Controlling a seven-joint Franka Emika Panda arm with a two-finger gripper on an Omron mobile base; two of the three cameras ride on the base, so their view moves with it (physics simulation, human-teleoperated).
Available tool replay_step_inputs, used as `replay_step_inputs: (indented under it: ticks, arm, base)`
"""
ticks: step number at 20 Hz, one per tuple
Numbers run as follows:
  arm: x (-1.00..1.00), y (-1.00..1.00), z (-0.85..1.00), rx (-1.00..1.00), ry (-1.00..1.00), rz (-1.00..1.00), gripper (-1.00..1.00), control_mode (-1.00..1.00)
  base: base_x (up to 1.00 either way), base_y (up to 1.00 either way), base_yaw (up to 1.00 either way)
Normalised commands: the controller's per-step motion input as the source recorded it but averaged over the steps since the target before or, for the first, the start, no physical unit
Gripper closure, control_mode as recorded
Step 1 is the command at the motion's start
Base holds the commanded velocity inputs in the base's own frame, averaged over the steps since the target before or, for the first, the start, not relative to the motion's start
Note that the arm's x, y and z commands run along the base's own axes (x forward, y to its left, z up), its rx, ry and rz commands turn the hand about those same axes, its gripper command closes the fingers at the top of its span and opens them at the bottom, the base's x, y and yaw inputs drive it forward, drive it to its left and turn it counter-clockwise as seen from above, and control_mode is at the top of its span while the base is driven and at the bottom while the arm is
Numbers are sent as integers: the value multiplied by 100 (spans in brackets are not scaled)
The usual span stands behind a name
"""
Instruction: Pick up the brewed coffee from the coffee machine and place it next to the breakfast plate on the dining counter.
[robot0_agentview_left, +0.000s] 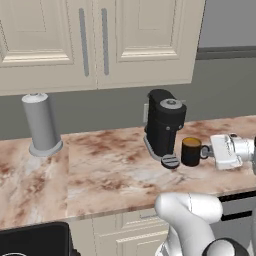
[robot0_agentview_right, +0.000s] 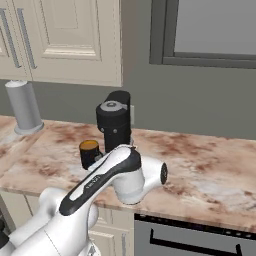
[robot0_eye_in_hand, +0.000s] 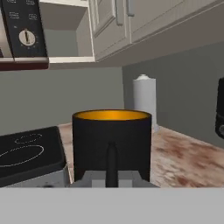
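Left base view: the black mug (robot0_agentview_left: 191, 151), topped with orange-brown coffee, is held up right of centre above the marbled counter (robot0_agentview_left: 100, 170), just beside the coffee machine (robot0_agentview_left: 164, 127) and its round drip tray (robot0_agentview_left: 170, 161). My gripper (robot0_agentview_left: 207, 151) reaches in from the right edge, closed on the mug's side handle.

Right base view: the mug (robot0_agentview_right: 90, 152) is left of centre, partly behind my arm, beside the machine (robot0_agentview_right: 114, 122).

Hand view: the mug (robot0_eye_in_hand: 111, 142) is centre frame, handle toward me. I judge it rigid, smooth, fairly light and brim-full, so it must stay level; the handle is the sensible hold. No writing is readable anywhere.
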Motion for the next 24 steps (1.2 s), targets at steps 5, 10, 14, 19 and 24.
replay_step_inputs:
  ticks: [5, 10, 14, 19, 24]
  arm:
    - [-80, 2, 48, 2, 9, 9, 100, -100]
    - [-41, 19, 42, -5, 0, 2, 100, -100]
    - [1, 0, 9, 0, 0, 0, 100, -100]
    - [8, 0, 0, 0, 0, 0, 100, 100]
    - [0, 0, 0, 0, 0, 0, 100, 100]
  base:
    - [0, 0, 0]
    - [0, 0, 0]
    - [0, 0, 0]
    - [-9, 0, -3]
    - [-97, -18, -25]
